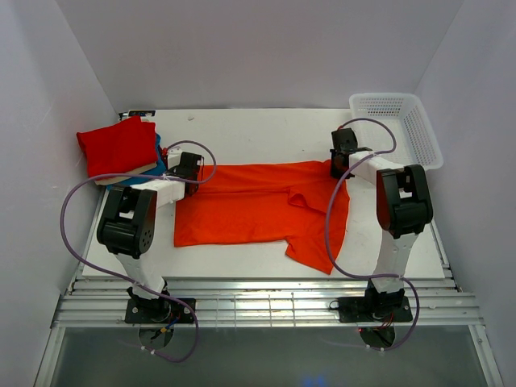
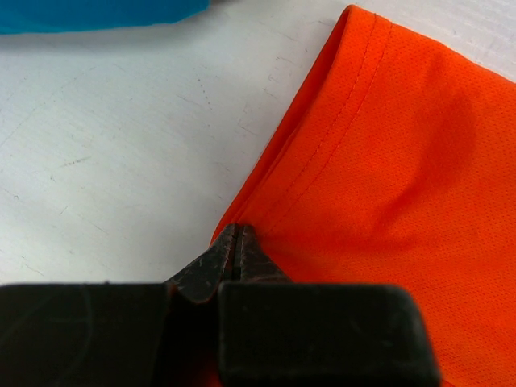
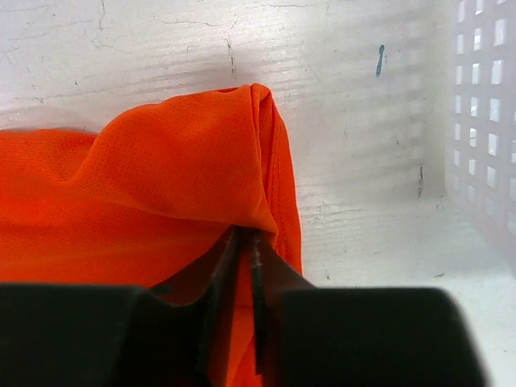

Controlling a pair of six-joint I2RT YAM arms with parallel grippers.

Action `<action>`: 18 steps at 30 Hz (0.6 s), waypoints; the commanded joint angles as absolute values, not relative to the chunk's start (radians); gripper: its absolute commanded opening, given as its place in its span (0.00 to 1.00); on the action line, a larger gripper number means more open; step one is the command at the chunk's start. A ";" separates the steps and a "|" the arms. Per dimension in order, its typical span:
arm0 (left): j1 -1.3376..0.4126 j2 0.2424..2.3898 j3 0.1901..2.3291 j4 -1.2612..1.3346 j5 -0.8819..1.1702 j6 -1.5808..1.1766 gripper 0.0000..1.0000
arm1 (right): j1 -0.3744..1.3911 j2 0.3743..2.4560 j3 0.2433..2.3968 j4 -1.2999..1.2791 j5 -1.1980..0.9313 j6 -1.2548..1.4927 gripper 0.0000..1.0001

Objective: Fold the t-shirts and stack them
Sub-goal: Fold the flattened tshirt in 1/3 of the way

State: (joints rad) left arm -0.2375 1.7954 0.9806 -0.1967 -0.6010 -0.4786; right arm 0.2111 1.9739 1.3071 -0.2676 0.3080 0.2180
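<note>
The bright orange t-shirt [image 1: 258, 205] lies spread across the middle of the table, with one sleeve hanging toward the front right. My left gripper [image 1: 187, 168] is at the shirt's far left corner. In the left wrist view its jaws [image 2: 235, 235] are shut on the hemmed edge of the orange cloth [image 2: 387, 161]. My right gripper [image 1: 343, 159] is at the shirt's far right corner. In the right wrist view it [image 3: 244, 238] is starting to open on a raised fold of orange cloth [image 3: 185, 161]. At far left is a folded stack: a red shirt [image 1: 119, 145] on top, with cream [image 1: 129, 174] and teal-blue [image 1: 160, 158] below.
A white plastic mesh basket [image 1: 399, 121] stands at the far right corner and shows at the right edge of the right wrist view [image 3: 484, 121]. The teal-blue shirt's edge [image 2: 97, 12] lies just beyond my left gripper. White walls enclose the table on three sides.
</note>
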 commanded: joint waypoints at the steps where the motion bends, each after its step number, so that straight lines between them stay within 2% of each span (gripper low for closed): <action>1: -0.235 1.822 0.977 -0.241 -0.548 -0.463 0.00 | 0.187 1.928 1.290 -0.278 0.313 0.178 0.20; 5: -0.253 1.786 1.018 -0.216 -0.535 -0.446 0.00 | 0.187 1.852 1.314 -0.224 0.307 0.132 0.27; 6: -0.262 1.778 1.043 -0.201 -0.537 -0.442 0.03 | 0.187 1.809 1.316 -0.212 0.310 0.123 0.27; 9: -0.294 1.723 1.074 -0.148 -0.575 -0.416 0.25 | 0.189 1.685 1.289 -0.157 0.308 0.091 0.31; 10: -0.305 1.701 1.083 -0.131 -0.595 -0.407 0.43 | 0.187 1.651 1.276 -0.135 0.305 0.086 0.31; 12: -0.336 1.625 1.078 -0.085 -0.656 -0.382 0.60 | 0.189 1.544 1.221 -0.123 0.273 0.083 0.34; 14: -0.359 1.563 1.039 -0.040 -0.693 -0.367 0.67 | 0.192 1.481 1.186 -0.152 0.238 0.098 0.35; 18: -0.422 1.431 0.931 -0.084 -0.778 -0.403 0.69 | 0.233 1.315 1.068 -0.241 0.235 0.155 0.35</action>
State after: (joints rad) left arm -0.3874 1.5517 0.9939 -0.0799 -0.6746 -0.3901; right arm 0.2028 1.3869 1.1591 -0.1730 0.2615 0.1192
